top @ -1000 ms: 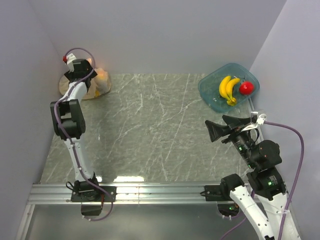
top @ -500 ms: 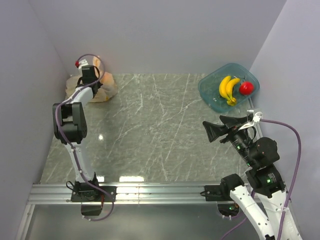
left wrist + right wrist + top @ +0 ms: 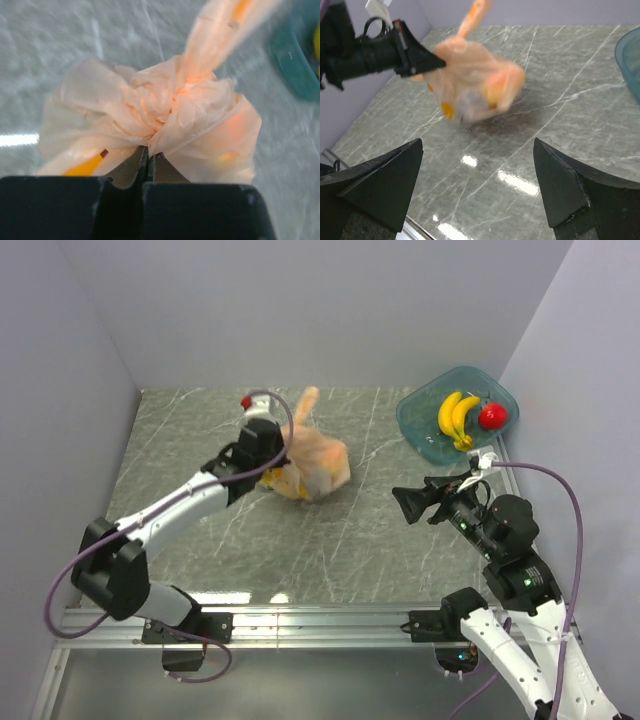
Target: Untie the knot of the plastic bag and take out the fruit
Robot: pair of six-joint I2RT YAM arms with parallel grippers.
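Near the middle of the surface (image 3: 380, 560), toward its far edge, the plastic bag (image 3: 312, 468) is gripped by the left jaws, clenched on plastic just beside the knot (image 3: 175, 95). The right jaws, released, should probably pinch the upright ear (image 3: 305, 405) and pull gently, not tearing.

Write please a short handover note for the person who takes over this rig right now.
Left gripper: shut on the thin plastic of the plastic bag, just beside the knot.
Right gripper: open, empty, facing the bag.
Bag: over the middle of the table, orange shapes showing through it.
Teal tub, far right: holds bananas and a red fruit.
Done: bag gripped.
Left: untie the knot, take the fruit out.
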